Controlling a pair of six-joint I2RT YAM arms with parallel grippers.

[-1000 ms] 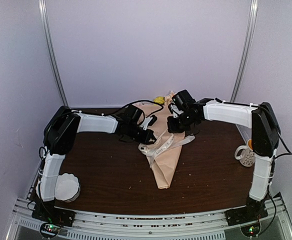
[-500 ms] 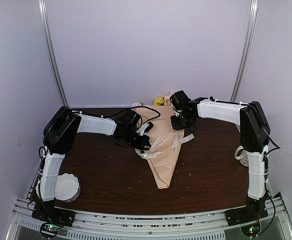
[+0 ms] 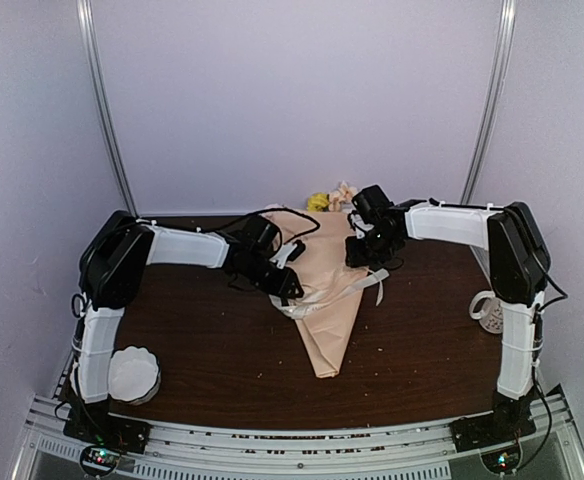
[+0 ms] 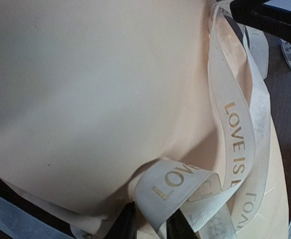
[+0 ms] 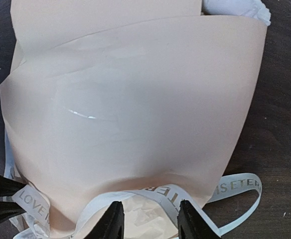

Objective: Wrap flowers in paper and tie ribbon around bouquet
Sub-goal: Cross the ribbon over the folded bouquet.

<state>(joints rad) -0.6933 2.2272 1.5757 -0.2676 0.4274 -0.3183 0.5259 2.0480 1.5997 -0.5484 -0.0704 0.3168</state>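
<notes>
Jaws of the left gripper (image 4: 153, 225) stand slightly parted, and a loop of the ribbon (image 4: 235, 144) lies in the gap between them; whether either pad touches it I cannot tell. The ribbon is cream with gold "LOVE IS" print. In the left wrist view it curls up from the loop along the right side of the bouquet (image 4: 95, 99), a smooth peach paper cone. From above, this gripper sits at the cone's left edge, angled down and to the right. Its white forearm runs back leftward to a raised elbow over the far left of the table (image 3: 202, 350). The upper link drops from that elbow to the base at the near left corner.

The right gripper (image 5: 153, 221) has its jaws spread with nothing between the pads; the ribbon and the cone's lower paper edge show beyond the gap. It hangs over the cone's right side, pointing downward. Its forearm stretches in from a high elbow at the far right, and the upper link descends to the base at the near right.

The bouquet lies flat in the middle of the table with its narrow tail toward the near edge. Its wide mouth faces the far wall, where the flowers (image 3: 322, 200) show yellow and pale. The ribbon crosses the cone about midway, and one loose end trails off the right side onto the wood.

A white mug (image 3: 488, 312) stands at the right edge, and a white scalloped bowl (image 3: 132, 373) sits near the left arm's base. Both are well apart from the bouquet.
</notes>
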